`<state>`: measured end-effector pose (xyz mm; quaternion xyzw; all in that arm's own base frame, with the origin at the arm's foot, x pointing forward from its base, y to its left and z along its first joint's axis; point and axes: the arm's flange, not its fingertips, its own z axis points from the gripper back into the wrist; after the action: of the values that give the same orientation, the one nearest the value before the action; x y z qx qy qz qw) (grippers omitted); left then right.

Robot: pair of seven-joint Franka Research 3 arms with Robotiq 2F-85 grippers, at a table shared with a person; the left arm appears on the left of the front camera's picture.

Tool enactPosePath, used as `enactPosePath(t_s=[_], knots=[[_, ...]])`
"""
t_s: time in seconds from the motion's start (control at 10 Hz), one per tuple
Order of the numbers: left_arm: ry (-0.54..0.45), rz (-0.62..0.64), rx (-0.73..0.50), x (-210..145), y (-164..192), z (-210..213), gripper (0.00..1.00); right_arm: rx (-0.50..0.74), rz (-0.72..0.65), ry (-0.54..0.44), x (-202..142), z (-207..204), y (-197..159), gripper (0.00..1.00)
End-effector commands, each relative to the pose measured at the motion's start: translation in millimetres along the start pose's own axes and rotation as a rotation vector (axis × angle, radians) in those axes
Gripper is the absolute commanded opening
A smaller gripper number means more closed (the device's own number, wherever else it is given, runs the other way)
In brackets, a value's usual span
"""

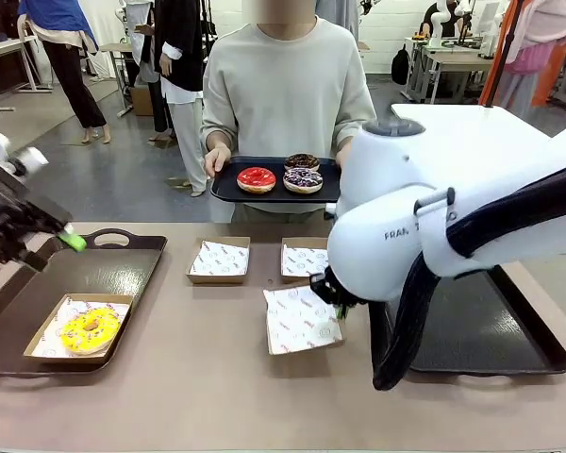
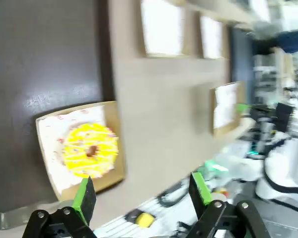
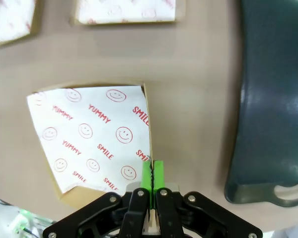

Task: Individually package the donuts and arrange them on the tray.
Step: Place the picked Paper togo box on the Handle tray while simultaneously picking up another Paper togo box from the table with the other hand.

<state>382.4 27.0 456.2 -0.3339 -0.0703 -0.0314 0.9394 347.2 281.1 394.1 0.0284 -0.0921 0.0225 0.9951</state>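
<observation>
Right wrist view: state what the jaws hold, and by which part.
The right gripper pinches the paper-lined box by its side wall, near a corner.

In the front view, the right arm [image 1: 472,217] covers most of the right gripper [image 1: 342,304] in the centre, a part of the dark tray [image 1: 509,349] at lower right, and the right end of the held tray [image 1: 228,191]. The left gripper [image 1: 68,243] is cut by the left edge. The left wrist view is blurred; we cannot tell the shapes at its right side. In the right wrist view, the gripper hides the bottom corner of the paper-lined box [image 3: 89,134].
</observation>
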Motion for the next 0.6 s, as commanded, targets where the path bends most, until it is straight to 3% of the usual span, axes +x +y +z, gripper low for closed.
enactPosePath(t_s=[0.0,0.2,0.5], knots=[[-0.033,0.02,-0.202,-13,24,39,0.98,0.003,-0.005,-0.021,14,35,8,0.0],[-0.068,0.098,-0.398,-20,60,67,0.98,-0.011,-0.017,-0.031,41,67,18,0.0],[-0.132,0.219,-0.58,-40,120,88,0.98,-0.004,-0.053,-0.025,84,86,32,0.0]])
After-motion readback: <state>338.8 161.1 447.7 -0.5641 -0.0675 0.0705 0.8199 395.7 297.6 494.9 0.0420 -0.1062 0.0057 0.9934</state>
